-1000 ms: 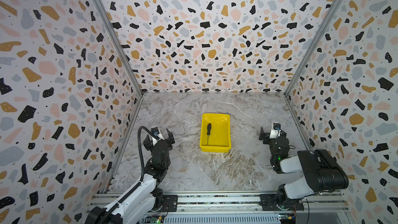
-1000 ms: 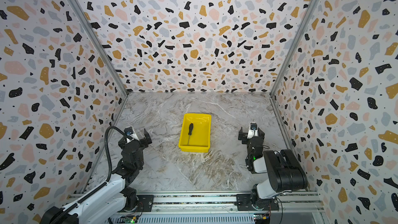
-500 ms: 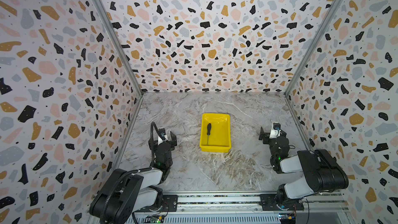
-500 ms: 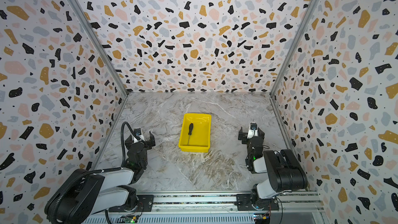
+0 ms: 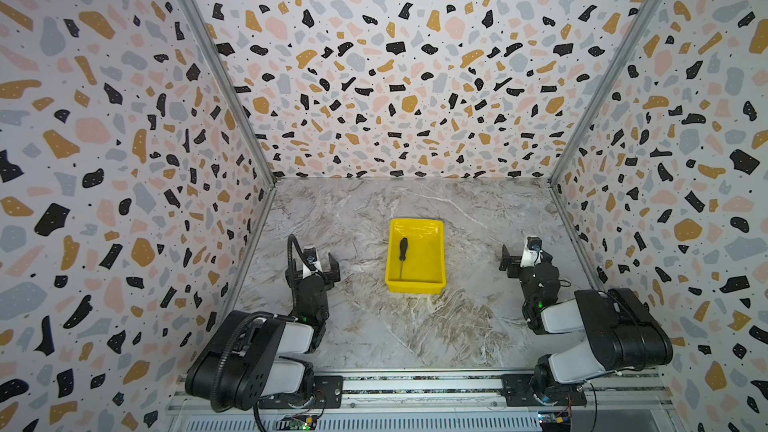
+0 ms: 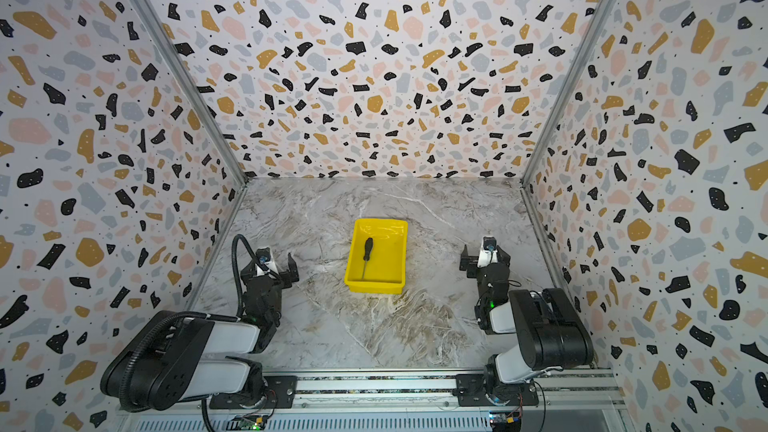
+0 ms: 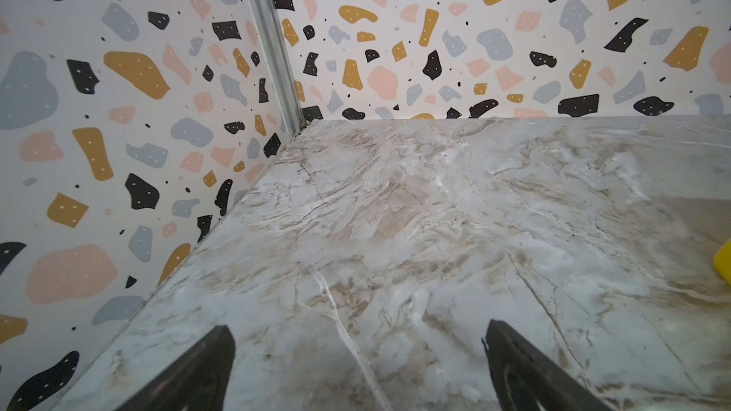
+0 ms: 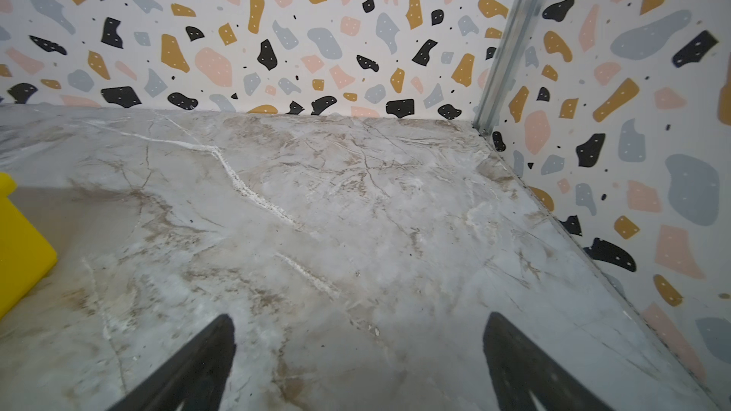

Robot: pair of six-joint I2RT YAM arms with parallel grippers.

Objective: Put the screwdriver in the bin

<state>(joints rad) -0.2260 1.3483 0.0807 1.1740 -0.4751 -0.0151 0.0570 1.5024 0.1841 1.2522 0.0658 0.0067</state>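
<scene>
Screwdriver [image 5: 402, 252]: laid inside bin [image 5: 415, 287], between and well apart from both jaw pairs.
Left gripper [image 5: 312, 270]: withdrawn to rest within the last second, jaws apart, empty.
Right gripper [image 5: 524, 261]: jaws apart, empty.
Task judged done.

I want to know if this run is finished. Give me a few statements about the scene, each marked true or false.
1. The screwdriver lies inside the bin. True.
2. The left gripper holds the screwdriver. False: it is open, empty, and apart from the bin.
3. The right gripper is open, with nothing between its fingers. True.
4. The screwdriver's handle points toward the near edge. False: its shaft does, and the handle lies at the far end.
</scene>
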